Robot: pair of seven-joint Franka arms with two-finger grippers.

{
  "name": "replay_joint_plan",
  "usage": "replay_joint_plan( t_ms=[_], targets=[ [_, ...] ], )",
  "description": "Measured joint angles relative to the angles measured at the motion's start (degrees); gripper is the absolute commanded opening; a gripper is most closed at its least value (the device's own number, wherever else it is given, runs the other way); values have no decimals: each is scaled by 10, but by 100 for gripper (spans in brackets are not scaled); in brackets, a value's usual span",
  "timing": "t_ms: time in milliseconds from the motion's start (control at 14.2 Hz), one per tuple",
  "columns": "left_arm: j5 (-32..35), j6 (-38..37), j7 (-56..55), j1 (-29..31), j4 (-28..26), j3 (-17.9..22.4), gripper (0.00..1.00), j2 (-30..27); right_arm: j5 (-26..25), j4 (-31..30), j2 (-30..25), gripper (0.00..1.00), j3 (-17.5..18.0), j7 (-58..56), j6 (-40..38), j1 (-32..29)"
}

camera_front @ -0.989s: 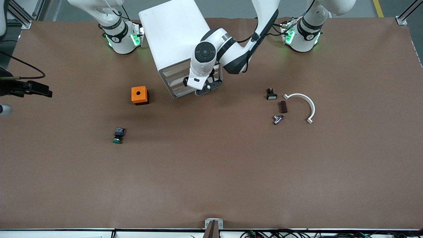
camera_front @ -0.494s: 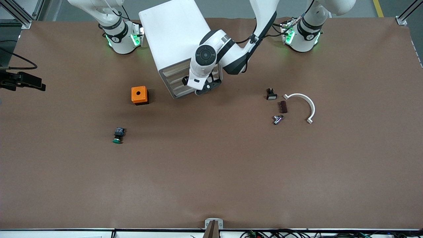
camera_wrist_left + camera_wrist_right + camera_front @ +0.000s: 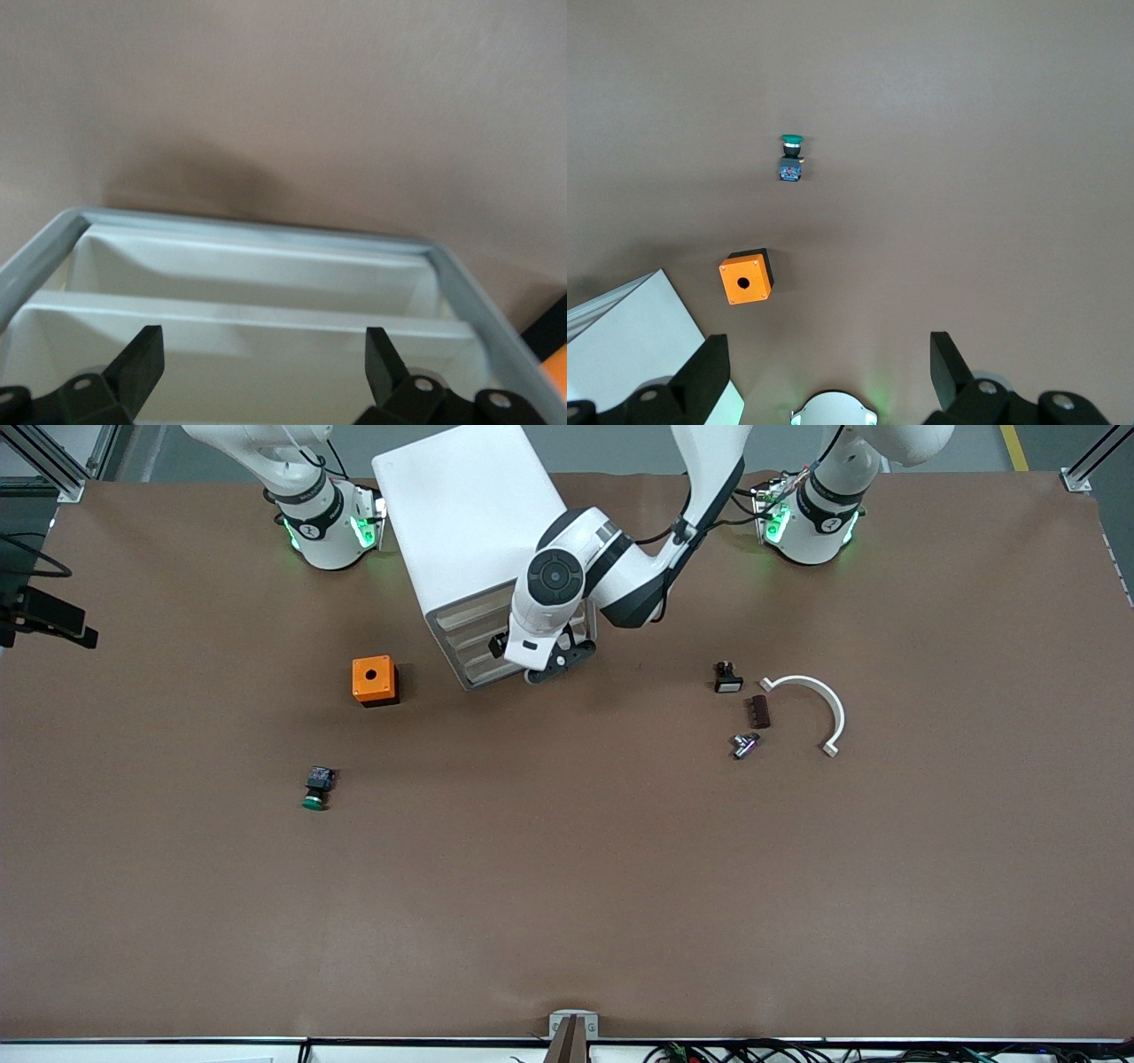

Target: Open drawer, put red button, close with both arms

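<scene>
The white cabinet (image 3: 461, 522) stands between the two arm bases, its drawer fronts (image 3: 478, 646) facing the front camera. My left gripper (image 3: 542, 662) is right at those fronts. In the left wrist view it (image 3: 264, 354) is open and empty, its fingers (image 3: 142, 354) spread over an off-white drawer strip (image 3: 248, 310) inside the grey frame (image 3: 35, 257). My right gripper (image 3: 828, 354) is open and empty, high over the table near its own base (image 3: 833, 409). The red button is not in view.
An orange box with a hole (image 3: 373, 680) sits beside the cabinet, toward the right arm's end. A green-capped button (image 3: 316, 788) lies nearer the front camera. A white curved piece (image 3: 834, 701) and three small parts (image 3: 749, 713) lie toward the left arm's end.
My left hand has hardly moved. The black object at the front view's edge, at the right arm's end, has slid farther out of view.
</scene>
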Motion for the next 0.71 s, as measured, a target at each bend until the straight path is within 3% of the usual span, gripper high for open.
replay_joint_plan(
  t_ms=[282, 706],
  targets=[
    [13, 1, 4, 64, 23, 4, 100, -3, 0, -9, -10, 100, -1, -3, 1, -2],
    [47, -1, 80, 149, 18, 4, 100, -48, 0, -116, -82, 100, -2, -10, 75, -7]
  ],
)
